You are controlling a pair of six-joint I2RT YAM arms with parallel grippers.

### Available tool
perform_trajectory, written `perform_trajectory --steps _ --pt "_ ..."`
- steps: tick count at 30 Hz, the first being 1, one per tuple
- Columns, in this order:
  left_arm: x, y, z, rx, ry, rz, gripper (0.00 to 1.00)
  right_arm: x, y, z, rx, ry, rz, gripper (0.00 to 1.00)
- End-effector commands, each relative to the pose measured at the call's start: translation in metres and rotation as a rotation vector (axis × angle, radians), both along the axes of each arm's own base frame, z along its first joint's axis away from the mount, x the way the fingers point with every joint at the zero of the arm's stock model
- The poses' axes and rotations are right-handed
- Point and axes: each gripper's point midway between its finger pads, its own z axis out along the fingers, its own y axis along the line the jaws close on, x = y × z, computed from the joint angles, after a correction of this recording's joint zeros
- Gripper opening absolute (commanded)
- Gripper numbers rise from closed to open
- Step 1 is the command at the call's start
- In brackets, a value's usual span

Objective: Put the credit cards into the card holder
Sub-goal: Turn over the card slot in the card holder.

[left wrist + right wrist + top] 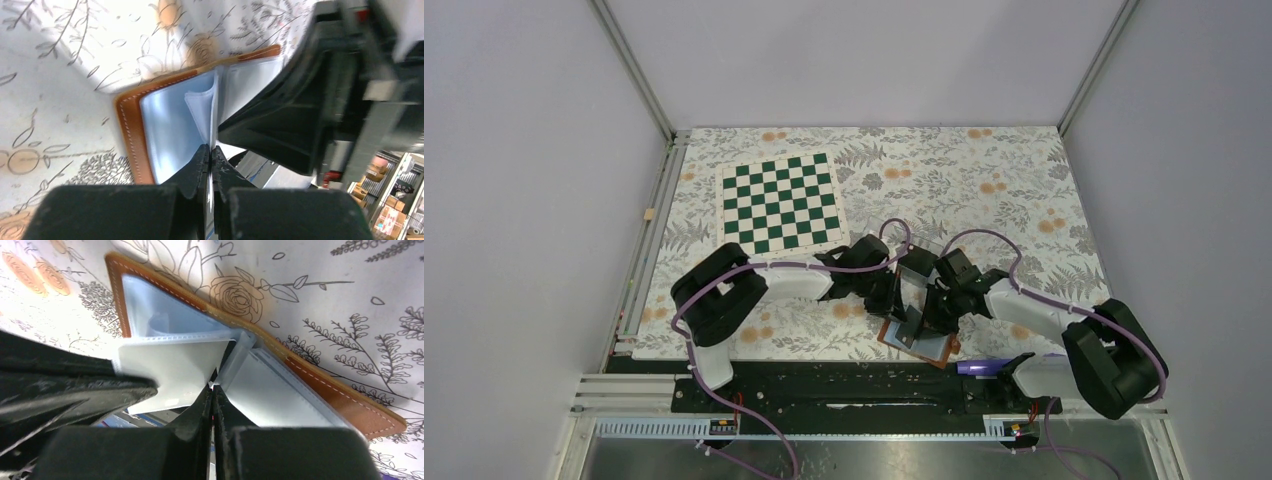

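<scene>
The card holder [929, 350] lies open near the table's front edge. Its brown leather cover [131, 130] [340, 395] frames pale blue-grey sleeves [170, 130] [280, 385]. My left gripper [211, 149] [892, 297] is shut on the thin edge of one raised sleeve. My right gripper [212, 388] [936, 305] comes from the opposite side and is shut on another sleeve edge. Between the two, the sleeves fan apart. Each wrist view shows the other gripper as a black mass [300, 115] [65, 390] close by. I cannot make out the credit cards; both arms cover that spot.
A green-and-white chessboard [781, 203] lies at the back left of the floral cloth [984, 190]. A clear box [919, 262] sits just behind the two grippers. A purple object [982, 367] rests by the right arm's base.
</scene>
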Motion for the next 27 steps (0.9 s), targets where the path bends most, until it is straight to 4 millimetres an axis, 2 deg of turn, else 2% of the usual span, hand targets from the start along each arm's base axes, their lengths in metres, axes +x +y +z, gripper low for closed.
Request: perform_trajectory --steps 1,4,9,12,16,19,27 --pt "0.002 0.008 0.001 0.080 -0.033 0.002 0.00 0.017 0.005 0.023 0.018 -0.111 0.013 0.10" --pt "0.012 0.033 -0.001 0.208 -0.093 0.069 0.00 0.022 0.002 0.035 0.016 -0.162 0.004 0.22" --pt "0.029 0.080 0.003 0.390 -0.184 0.203 0.00 0.027 -0.001 0.050 0.008 -0.213 -0.001 0.35" --pt "0.033 0.108 0.003 0.518 -0.218 0.250 0.00 0.028 -0.001 0.052 0.006 -0.217 0.004 0.38" --pt "0.039 0.134 -0.001 0.662 -0.249 0.291 0.00 0.028 -0.001 0.051 0.000 -0.212 0.008 0.38" --pt "0.043 0.137 -0.005 0.719 -0.253 0.283 0.00 0.028 -0.002 0.049 -0.004 -0.207 0.011 0.38" --pt "0.051 0.108 0.004 0.704 -0.248 0.237 0.02 0.028 -0.002 0.047 -0.013 -0.201 0.013 0.39"
